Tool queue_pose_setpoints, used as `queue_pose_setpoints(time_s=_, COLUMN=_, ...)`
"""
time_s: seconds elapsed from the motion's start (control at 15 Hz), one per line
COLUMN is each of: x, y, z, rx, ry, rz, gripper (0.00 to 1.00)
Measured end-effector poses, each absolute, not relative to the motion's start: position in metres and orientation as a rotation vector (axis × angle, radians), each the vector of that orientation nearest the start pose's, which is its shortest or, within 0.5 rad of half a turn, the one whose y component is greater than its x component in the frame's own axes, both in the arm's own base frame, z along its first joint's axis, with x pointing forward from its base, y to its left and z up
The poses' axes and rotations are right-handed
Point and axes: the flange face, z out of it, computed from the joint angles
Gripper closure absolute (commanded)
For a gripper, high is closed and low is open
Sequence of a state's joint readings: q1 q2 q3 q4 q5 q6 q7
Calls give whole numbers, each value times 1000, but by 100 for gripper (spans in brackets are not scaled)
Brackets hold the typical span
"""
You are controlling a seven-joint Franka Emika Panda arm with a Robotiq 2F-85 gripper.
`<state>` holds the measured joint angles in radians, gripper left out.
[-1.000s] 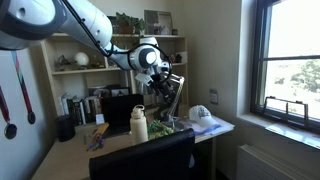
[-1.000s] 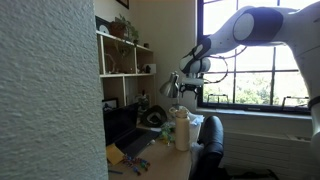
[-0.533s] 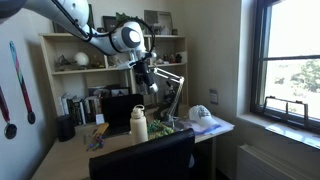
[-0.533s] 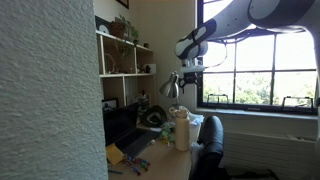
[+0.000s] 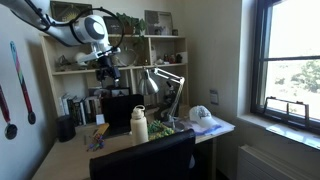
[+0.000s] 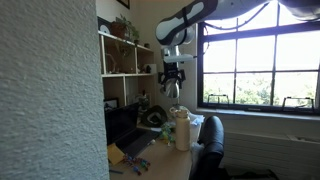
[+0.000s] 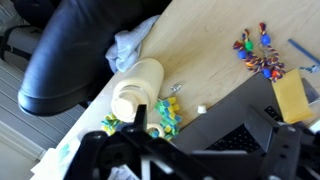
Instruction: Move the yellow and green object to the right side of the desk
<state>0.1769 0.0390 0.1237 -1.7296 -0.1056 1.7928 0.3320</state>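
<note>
Yellow and green object (image 7: 163, 113): one bushy cluster, lying on the bench (image 7: 205, 50) just beside the one cream bottle (image 7: 134, 90), which stands upright. One small purple-yellow scrap (image 7: 258, 52) lies well apart from the cluster, near one yellow pad (image 7: 292, 96). One black chair (image 7: 75, 50) stands at the bench edge. An exterior view adds one desk lamp (image 5: 163, 80) and one white cap (image 5: 202, 113) on the same surface. The end effector (image 6: 174, 88) hangs high above the bench, in front of the open shelf unit (image 5: 70, 55) and well clear of the cluster. Its fingers are spread. The bench top is light wood. One large window (image 5: 290, 55) lights the room.
</note>
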Motion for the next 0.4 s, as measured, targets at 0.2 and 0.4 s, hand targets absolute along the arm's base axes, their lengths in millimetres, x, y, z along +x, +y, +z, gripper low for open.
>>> queue_pose_setpoints(time_s=0.2, x=536, y=214, z=546, rx=-3223, ry=-189, rz=-92, gripper=0)
queue_pose_setpoints(time_s=0.4, x=524, y=240, z=542, rx=-3222, ry=-282, rz=-86, gripper=0)
